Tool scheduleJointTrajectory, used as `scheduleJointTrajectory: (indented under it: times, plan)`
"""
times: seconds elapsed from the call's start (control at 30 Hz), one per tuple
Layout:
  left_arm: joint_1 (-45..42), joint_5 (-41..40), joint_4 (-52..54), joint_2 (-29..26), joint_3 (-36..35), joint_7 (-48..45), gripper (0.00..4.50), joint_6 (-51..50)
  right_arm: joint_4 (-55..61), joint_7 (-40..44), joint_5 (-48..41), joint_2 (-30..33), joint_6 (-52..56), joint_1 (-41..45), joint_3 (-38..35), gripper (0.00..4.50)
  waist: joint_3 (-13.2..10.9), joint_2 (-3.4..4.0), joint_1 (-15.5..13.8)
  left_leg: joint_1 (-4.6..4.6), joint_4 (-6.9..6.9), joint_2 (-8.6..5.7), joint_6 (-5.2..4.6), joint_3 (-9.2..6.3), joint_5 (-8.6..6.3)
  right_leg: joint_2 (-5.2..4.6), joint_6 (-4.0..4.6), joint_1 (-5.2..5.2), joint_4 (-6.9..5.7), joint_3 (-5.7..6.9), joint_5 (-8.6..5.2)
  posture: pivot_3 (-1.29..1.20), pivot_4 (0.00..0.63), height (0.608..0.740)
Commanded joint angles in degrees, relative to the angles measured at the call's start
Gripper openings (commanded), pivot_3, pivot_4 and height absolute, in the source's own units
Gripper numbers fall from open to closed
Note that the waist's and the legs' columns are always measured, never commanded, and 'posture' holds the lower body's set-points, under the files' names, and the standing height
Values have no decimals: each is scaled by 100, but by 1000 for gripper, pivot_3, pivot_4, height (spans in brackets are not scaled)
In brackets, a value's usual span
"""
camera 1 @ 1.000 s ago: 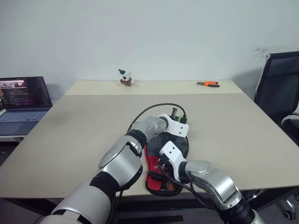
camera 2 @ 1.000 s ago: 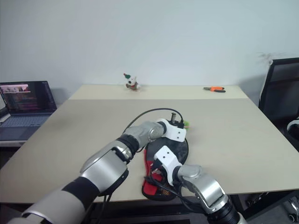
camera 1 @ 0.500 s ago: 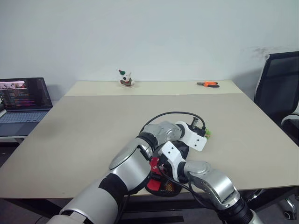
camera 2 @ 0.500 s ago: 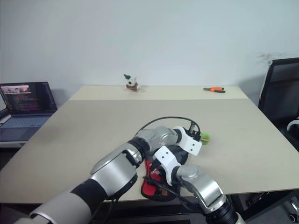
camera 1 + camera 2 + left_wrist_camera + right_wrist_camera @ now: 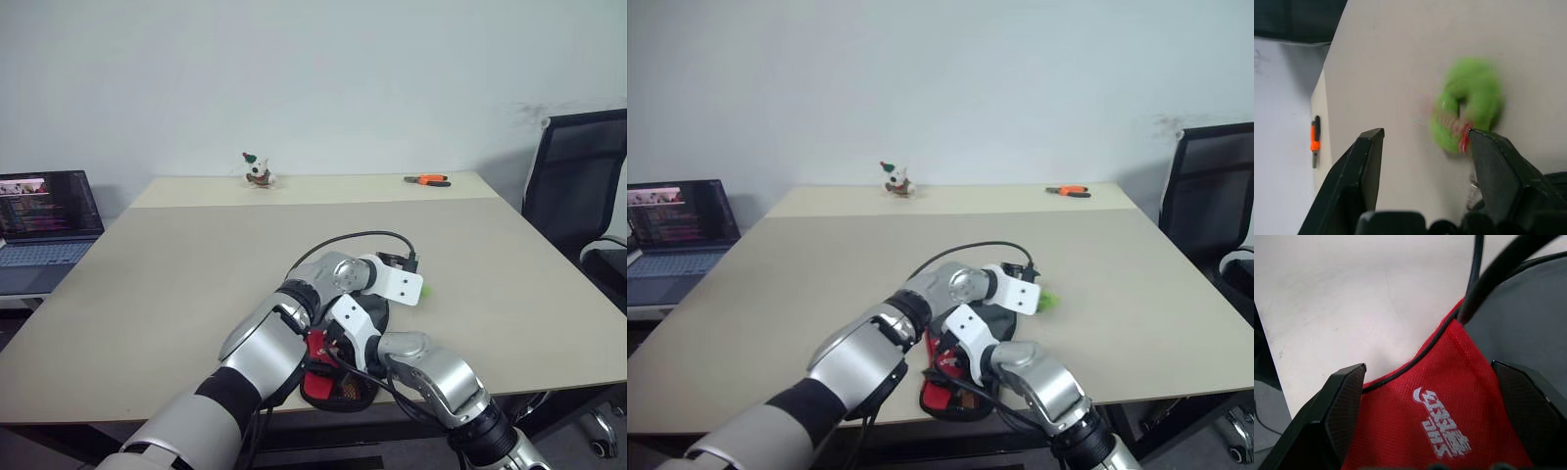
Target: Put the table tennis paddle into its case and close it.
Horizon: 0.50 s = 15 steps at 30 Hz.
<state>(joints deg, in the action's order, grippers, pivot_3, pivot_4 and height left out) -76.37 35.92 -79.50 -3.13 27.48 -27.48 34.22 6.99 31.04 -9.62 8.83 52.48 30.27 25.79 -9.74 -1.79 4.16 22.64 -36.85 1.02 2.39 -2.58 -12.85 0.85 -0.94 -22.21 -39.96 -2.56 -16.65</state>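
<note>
Looking along the left gripper (image 5: 1422, 142), I see its jaws spread and empty, the case's green charm (image 5: 1469, 105) just beyond them on the desk (image 5: 196, 255). My right gripper (image 5: 1427, 377) holds the case's (image 5: 338, 377) red handle end, nearer me; I judge the case lies lengthwise from me toward that charm.

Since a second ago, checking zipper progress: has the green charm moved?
Yes. The green charm has swung rightward around the case, toward the table's right edge.

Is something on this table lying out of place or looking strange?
Nothing looks damaged or spilled. The case lies at the near table edge under both arms, its green charm loose on the tabletop. Orange-handled pliers and a small figurine sit at the far edge.
</note>
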Motion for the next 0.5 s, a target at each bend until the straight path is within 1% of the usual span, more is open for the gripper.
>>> scheduleJointTrajectory:
  times: [0.03,0.07,0.23,0.37,0.43,0.5]
  plan:
    - [40,-499,262,-290,-437,-292,3066,-36,-628,166,-23,-44,180,16,189,4500,0,0,27,0,0,1,0,0,0,1,0,0,0,0,0,0,150,740]
    - [54,-509,289,-347,-440,-331,3066,-13,-681,190,-21,-50,159,60,172,4500,0,0,36,1,-1,2,0,-1,0,1,0,-1,-1,1,0,0,150,740]
    - [74,-1259,517,-690,-1040,-1028,3066,-127,-466,364,-68,120,66,271,-25,4500,-2,-1,37,12,-3,-1,0,-5,0,-1,0,-5,2,4,0,0,150,740]
    - [261,-2311,765,-862,-1914,-1953,3066,-841,571,671,-538,533,495,282,-530,4500,-9,-2,-2,29,-3,-9,0,-14,0,-9,0,-12,8,12,0,0,150,740]
    - [382,-2552,908,-934,-2109,-2137,3066,-1053,939,806,-780,766,721,318,-751,4500,-15,-1,-32,33,-2,-13,0,-17,0,-13,-1,-12,11,15,-1,0,150,740]
    - [661,-2858,1139,-1057,-2338,-2364,3066,-1262,1389,958,-1114,1087,1010,404,-1162,4500,-21,1,-40,35,-1,-13,0,-19,0,-14,-2,-14,13,14,-1,0,150,740]
